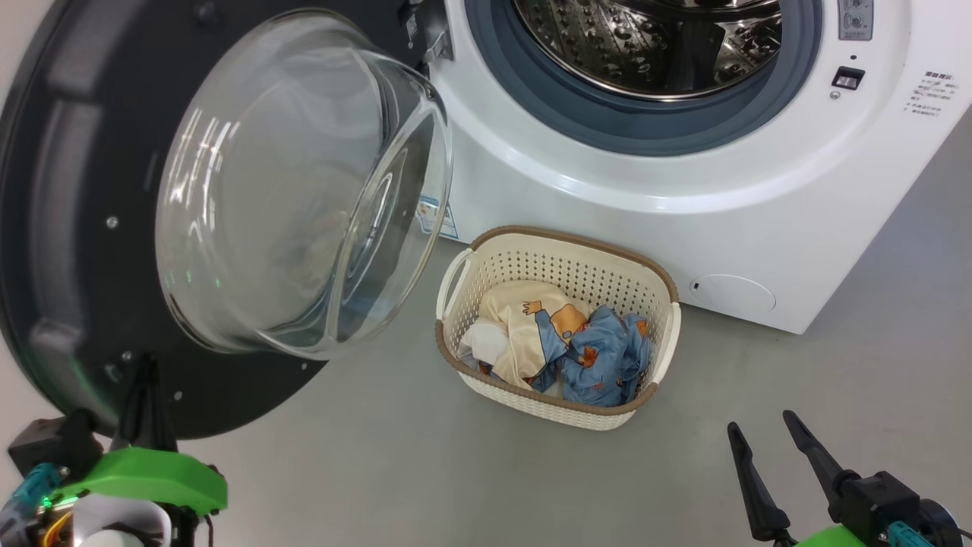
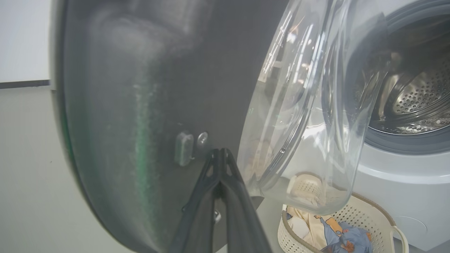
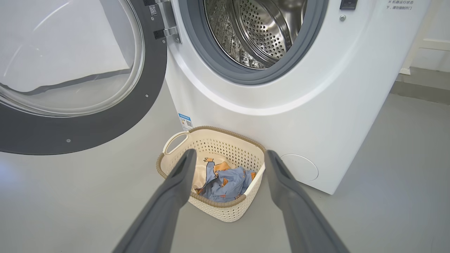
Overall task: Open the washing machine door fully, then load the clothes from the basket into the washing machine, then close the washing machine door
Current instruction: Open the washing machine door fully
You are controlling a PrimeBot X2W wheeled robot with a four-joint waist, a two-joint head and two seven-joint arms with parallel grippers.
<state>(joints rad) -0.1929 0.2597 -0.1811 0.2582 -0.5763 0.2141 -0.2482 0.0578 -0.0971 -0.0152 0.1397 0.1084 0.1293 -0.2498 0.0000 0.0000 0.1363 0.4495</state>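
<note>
The washing machine (image 1: 683, 182) stands with its steel drum (image 3: 256, 31) exposed. Its door (image 1: 91, 228) is swung far out to the left, the glass bowl (image 1: 304, 182) bulging toward me. My left gripper (image 1: 144, 372) is shut, its tips against the lower inner rim of the door (image 2: 147, 116); in the left wrist view the closed fingers (image 2: 219, 158) rest on that dark rim. The cream basket (image 1: 653, 357) sits on the floor before the machine, holding the clothes (image 1: 577, 342), blue printed and cream. My right gripper (image 1: 759, 425) hangs open, right of the basket (image 3: 225, 211) and empty.
Grey floor (image 1: 380, 471) surrounds the basket. A round filter cap (image 1: 733, 292) sits low on the machine front. A white wall (image 2: 21, 38) lies behind the door, and a pale skirting edge (image 3: 432, 45) stands at the far right.
</note>
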